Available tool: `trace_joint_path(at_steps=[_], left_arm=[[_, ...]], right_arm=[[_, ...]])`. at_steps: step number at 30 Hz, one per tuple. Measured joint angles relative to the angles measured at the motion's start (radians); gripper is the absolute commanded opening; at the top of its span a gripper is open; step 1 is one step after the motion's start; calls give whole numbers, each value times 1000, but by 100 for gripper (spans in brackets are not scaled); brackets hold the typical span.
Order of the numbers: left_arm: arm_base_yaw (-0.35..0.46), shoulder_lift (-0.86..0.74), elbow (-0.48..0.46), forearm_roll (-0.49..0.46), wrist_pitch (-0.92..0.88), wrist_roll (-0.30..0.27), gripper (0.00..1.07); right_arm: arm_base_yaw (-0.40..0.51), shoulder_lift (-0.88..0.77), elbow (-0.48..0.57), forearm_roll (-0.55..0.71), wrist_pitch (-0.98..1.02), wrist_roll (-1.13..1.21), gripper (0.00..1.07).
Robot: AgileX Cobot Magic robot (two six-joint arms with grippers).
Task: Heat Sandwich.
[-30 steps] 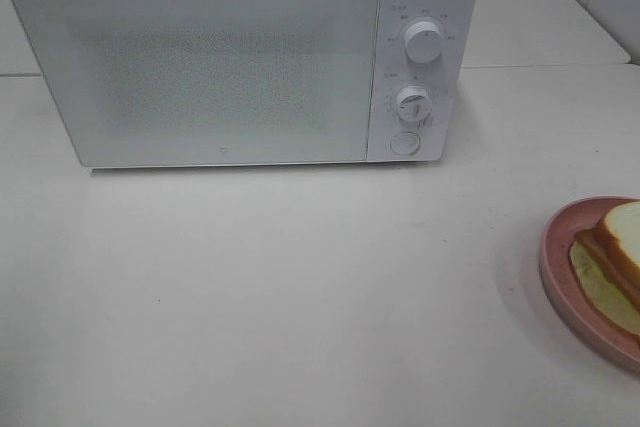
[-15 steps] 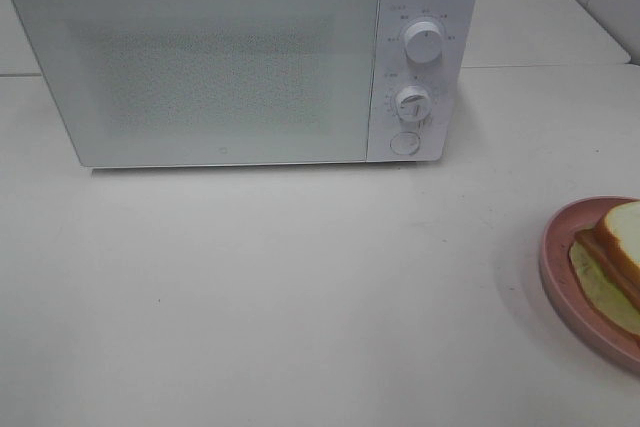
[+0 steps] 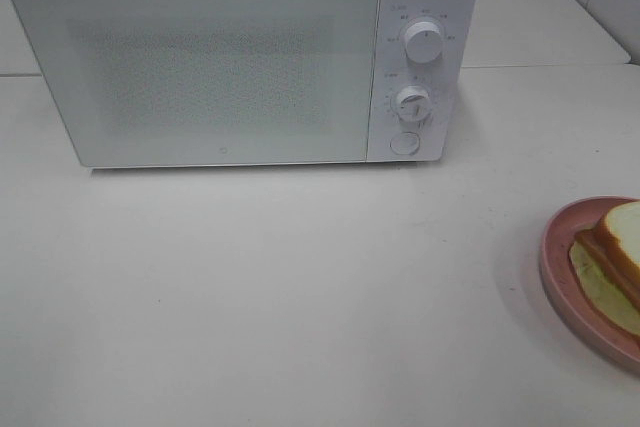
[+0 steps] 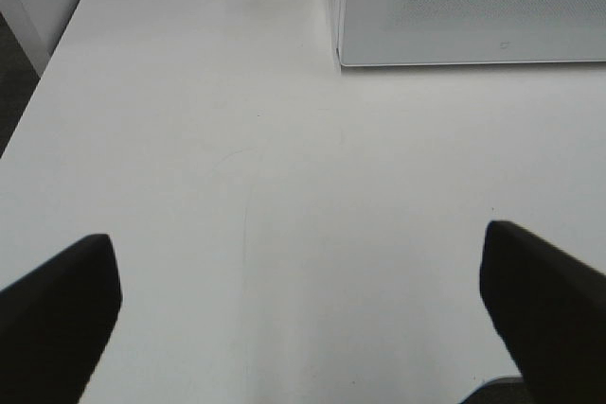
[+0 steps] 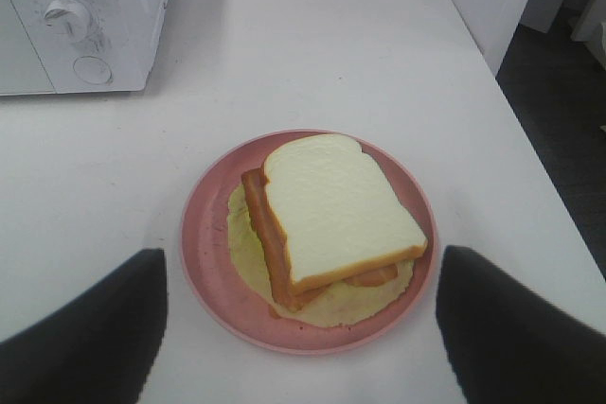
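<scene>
The right gripper (image 5: pixel 301 328), jaws spread and empty, hangs just in front of the stacked white-bread ham sandwich (image 5: pixel 327 219) on its round pink plate (image 5: pixel 204 243), seemingly lined up to grasp; the left gripper (image 4: pixel 303 309) is likewise agape over bare white table (image 4: pixel 189 139), near the closed white microwave (image 4: pixel 464 7).

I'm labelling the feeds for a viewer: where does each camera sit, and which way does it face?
Exterior high: mounted up high, looking down on the microwave and table; plate with the sandwich at its right edge; no arm shows.
Left wrist: low over bare table, facing the microwave's lower corner; the open left end effector frames it.
Right wrist: above the plate, facing sandwich and microwave dials; the open right end effector frames it.
Shared: all three show the microwave.
</scene>
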Motion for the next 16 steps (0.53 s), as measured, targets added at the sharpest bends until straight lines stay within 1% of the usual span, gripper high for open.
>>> trace_joint_path(at_steps=[16], left_arm=[[0,0,0,0,0,0,98]], right_arm=[[0,0,0,0,0,0,75]])
